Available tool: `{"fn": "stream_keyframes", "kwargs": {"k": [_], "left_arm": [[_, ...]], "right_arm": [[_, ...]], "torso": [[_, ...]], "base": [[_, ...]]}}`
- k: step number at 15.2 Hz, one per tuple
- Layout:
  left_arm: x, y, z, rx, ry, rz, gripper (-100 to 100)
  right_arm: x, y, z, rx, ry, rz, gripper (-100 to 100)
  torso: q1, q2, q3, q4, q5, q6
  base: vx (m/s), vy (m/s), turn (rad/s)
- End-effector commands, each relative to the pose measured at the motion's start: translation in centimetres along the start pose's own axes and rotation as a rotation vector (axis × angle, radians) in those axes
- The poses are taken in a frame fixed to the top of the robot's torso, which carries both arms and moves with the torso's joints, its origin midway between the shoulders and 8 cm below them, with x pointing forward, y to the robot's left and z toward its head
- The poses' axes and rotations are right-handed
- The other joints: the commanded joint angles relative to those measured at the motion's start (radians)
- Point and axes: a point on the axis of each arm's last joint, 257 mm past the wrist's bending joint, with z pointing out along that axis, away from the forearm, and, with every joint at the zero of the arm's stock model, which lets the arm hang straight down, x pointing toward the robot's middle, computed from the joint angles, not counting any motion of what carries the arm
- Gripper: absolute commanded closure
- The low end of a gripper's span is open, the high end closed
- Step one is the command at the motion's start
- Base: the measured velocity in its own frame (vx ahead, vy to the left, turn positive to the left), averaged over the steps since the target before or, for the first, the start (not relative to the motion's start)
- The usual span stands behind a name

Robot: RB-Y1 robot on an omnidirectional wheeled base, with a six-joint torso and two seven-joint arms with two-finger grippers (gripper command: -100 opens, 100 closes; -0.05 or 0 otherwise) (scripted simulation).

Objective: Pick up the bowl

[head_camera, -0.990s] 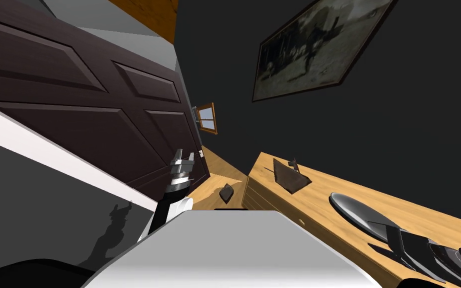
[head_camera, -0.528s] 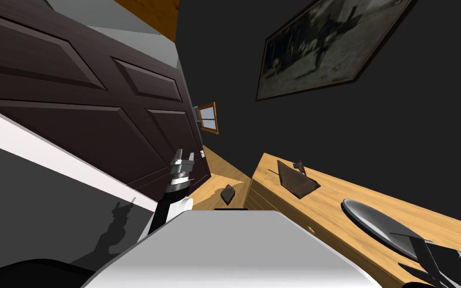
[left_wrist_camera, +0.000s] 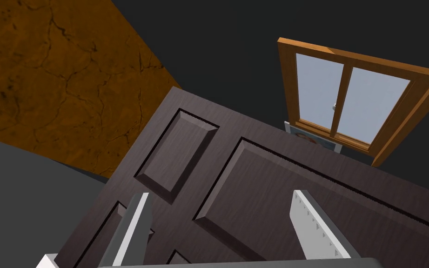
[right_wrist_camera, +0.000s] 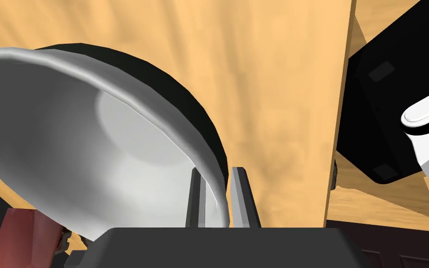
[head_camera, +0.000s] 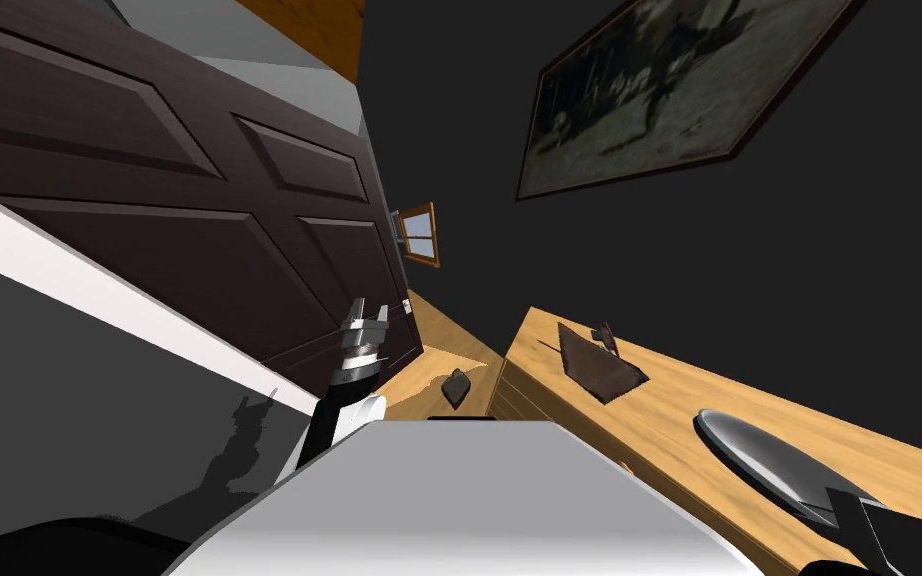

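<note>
One grey bowl (right_wrist_camera: 92, 139), rim pinched between the right gripper (right_wrist_camera: 218, 176) fingers, wooden surface (right_wrist_camera: 274, 93) beyond them; left gripper (left_wrist_camera: 218, 207) fingers spread empty before one dark panelled door (left_wrist_camera: 255, 181).

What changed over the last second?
Mostly my own move: the head view swung, so the table, bowl and wall picture slid right together. Right gripper is shut on the bowl's rim; no clear lift. Left gripper unchanged, open beside the door.
</note>
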Motion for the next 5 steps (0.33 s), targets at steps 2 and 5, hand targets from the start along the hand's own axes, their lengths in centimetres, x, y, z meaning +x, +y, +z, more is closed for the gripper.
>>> {"fn": "stream_keyframes", "kwargs": {"k": [2,5], "left_arm": [[0.0,0.0,0.0,0.000,0.000,0.000,0],[0.0,0.0,0.0,0.000,0.000,0.000,0]], "right_arm": [[-0.7,-1.0,-0.8,-0.007,0.000,-0.015,100],[-0.8,-1.1,-0.9,-0.006,0.001,-0.018,100]], "torso": [[0.000,0.000,0.000,0.000,0.000,0.000],[0.003,0.000,0.000,0.000,0.002,0.001]], "base": [[0.004,0.007,-0.066],[0.000,0.028,-0.122]]}}
